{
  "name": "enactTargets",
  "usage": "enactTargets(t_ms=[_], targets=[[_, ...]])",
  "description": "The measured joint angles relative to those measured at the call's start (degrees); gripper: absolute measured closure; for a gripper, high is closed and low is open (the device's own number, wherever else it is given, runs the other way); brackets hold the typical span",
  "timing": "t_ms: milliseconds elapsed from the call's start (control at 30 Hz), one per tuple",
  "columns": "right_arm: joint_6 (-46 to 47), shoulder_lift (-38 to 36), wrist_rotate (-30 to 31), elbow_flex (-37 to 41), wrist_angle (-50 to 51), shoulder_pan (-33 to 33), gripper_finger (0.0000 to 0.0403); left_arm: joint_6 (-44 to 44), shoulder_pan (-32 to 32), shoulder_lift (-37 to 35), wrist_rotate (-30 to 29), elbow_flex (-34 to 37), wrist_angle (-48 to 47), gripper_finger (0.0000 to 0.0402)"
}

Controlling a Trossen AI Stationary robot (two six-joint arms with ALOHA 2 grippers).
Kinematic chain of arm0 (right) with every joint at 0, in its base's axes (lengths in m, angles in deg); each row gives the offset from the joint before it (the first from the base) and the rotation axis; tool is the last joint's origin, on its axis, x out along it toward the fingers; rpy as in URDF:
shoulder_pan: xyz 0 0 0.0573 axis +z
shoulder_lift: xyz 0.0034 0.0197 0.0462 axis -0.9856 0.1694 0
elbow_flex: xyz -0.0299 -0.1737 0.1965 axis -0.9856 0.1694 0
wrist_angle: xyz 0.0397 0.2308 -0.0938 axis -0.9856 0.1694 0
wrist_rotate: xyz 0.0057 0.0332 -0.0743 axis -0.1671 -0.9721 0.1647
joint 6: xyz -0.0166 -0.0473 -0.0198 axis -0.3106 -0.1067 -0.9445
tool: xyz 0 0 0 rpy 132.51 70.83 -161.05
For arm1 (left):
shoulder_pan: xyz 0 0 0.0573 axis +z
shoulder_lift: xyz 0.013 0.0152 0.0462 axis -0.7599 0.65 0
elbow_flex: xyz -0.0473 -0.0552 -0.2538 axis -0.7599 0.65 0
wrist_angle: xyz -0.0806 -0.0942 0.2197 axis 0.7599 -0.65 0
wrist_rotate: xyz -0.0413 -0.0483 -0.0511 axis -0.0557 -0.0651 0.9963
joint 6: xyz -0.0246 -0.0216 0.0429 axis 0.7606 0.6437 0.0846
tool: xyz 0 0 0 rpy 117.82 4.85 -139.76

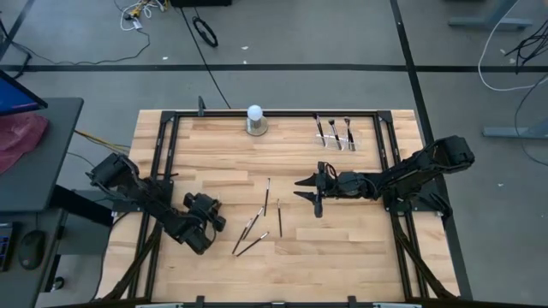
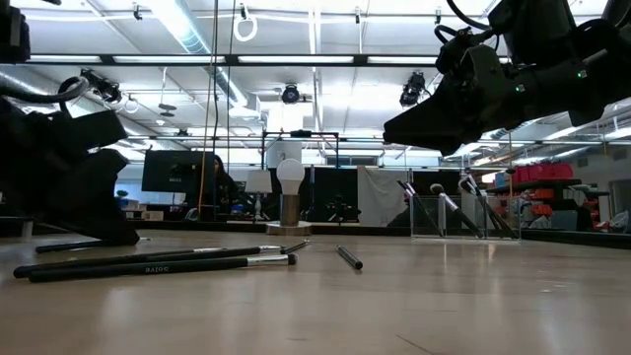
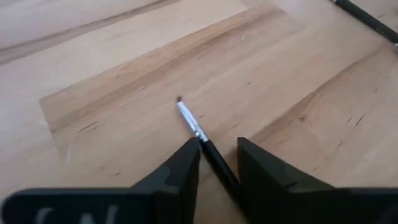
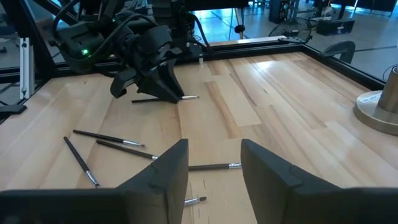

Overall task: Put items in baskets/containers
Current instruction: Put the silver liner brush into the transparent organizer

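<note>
Several thin dark makeup brushes lie flat on the wooden table: a loose group [image 1: 254, 231], also seen in the right wrist view [image 4: 109, 138] and low view [image 2: 148, 264]. The clear holder [image 1: 338, 137] stands near the far right edge with three brushes leaning upright in it [image 2: 454, 209]. My left gripper [image 1: 214, 221] is down at the table, open, its fingers either side of one brush with a silver ferrule [image 3: 200, 134]. My right gripper [image 1: 308, 197] hangs open above the table, right of centre, over bare wood.
A white ball on a round grey base [image 1: 255, 118] stands at the middle of the far edge. A black frame [image 1: 282, 112] runs around the tabletop. Bare wood lies between the brush group and the holder.
</note>
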Motion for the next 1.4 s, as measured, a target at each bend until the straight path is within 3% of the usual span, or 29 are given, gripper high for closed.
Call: enactTargets(t_ms=[233, 933, 1233, 1400], targets=[[0.00, 0.00, 0.00, 0.00, 0.00, -0.01, 0.0252, 0.25, -0.91, 0.28, -3.10, 2.41, 3.47, 0.0384], [0.00, 0.00, 0.00, 0.00, -0.05, -0.01, 0.0252, -0.54, -1.91, 0.31, -12.29, 3.76, 9.53, 0.0386], [0.46, 0.00, 0.00, 0.00, -0.11, -0.23, 0.0252, -6.49, -1.57, -0.22, -23.01, 3.72, 17.33, 0.0386], [0.48, 0.00, -0.82, 0.00, -0.09, -0.21, 0.0252, -18.31, 0.84, -3.65, -25.12, 3.69, 24.70, 0.0387]])
